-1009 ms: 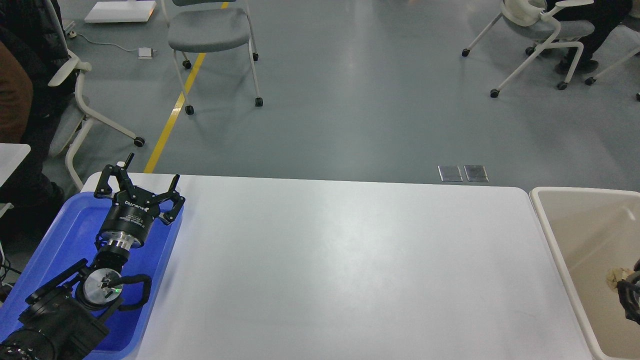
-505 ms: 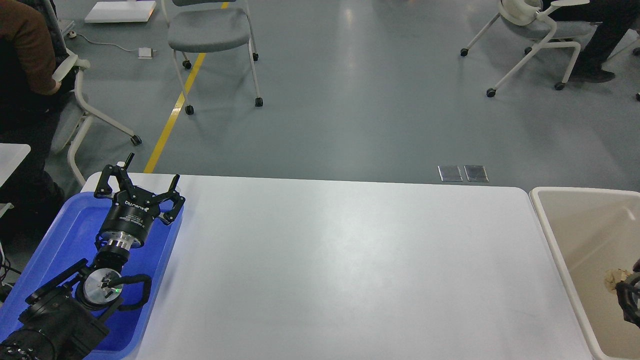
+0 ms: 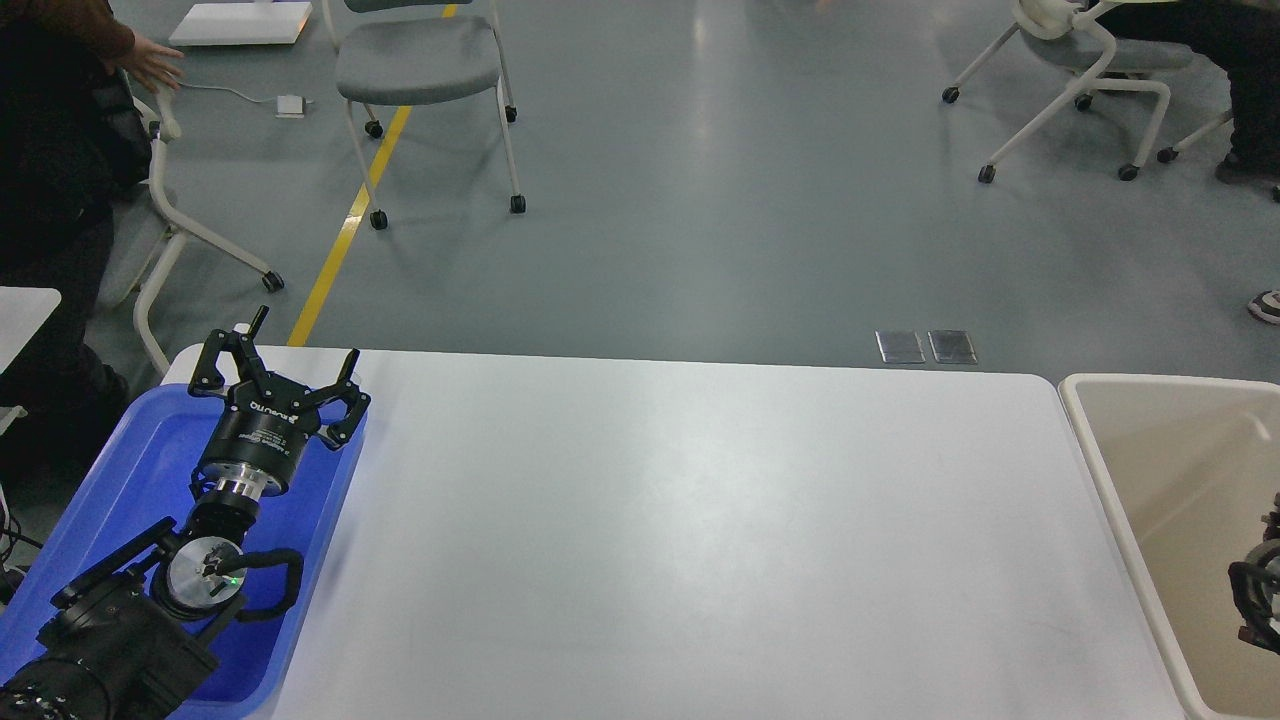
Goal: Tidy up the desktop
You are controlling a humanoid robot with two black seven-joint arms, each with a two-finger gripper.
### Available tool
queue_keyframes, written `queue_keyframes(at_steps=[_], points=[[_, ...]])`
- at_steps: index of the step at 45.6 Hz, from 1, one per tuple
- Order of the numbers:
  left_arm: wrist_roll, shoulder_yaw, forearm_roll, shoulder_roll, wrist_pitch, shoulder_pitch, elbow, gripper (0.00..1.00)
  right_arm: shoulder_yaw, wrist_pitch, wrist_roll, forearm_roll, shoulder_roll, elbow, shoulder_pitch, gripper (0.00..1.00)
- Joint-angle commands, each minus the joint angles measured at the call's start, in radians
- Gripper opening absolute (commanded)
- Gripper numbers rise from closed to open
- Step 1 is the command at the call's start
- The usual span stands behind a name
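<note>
At the far left a person (image 3: 60, 110) in dark clothes stands beside a white-framed chair (image 3: 180, 220), one hand stretched over its back. Below them, a blue tray (image 3: 120, 470) sits at the worktop's left edge, and the left arm comes up over it. The left tool (image 3: 285, 375) hangs above the tray's far right corner with its two fingers spread wide and nothing between them.

The worktop (image 3: 700, 530) fills the middle of the view from the tray to the bin: a glossy white slab with rounded far corners, showing soft reflections of the ceiling light (its bare surface is otherwise featureless). Beyond it the grey floor (image 3: 700, 200) runs back, crossed by a yellow line (image 3: 350, 220) at the left. A grey-seated chair (image 3: 420, 70) on castors stands over that line, and two metal floor plates (image 3: 925, 346) lie just past the worktop's far edge. More white-framed chairs (image 3: 1090, 70) stand at the upper right.

A beige bin (image 3: 1120, 460) adjoins the worktop's right end. Inside it, at the frame's edge, only a dark sliver of the right tool (image 3: 1258, 600) shows; whether its fingers are apart or together cannot be told.
</note>
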Motion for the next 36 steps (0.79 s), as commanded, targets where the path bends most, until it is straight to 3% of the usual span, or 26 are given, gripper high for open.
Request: queue_keyframes(at_steps=[1,10,20,36], points=[[0.000,0.001,0.000,0.000,0.000,0.000,0.000,1.00,-0.002,-0.003,0.002,-0.003,-0.001,0.002,0.018,1.00],[0.000,-0.001,0.000,0.000,0.000,0.000,0.000,1.00,0.028,-0.002,0.001,0.011,-0.036,0.000,0.044,1.00],[0.000,0.001,0.000,0.000,0.000,0.000,0.000,1.00,0.189,0.016,-0.009,0.015,-0.147,0.064,0.108,1.00],[0.000,0.001,0.000,0.000,0.000,0.000,0.000,1.00,0.348,0.044,-0.009,0.015,-0.404,0.603,0.148,1.00]])
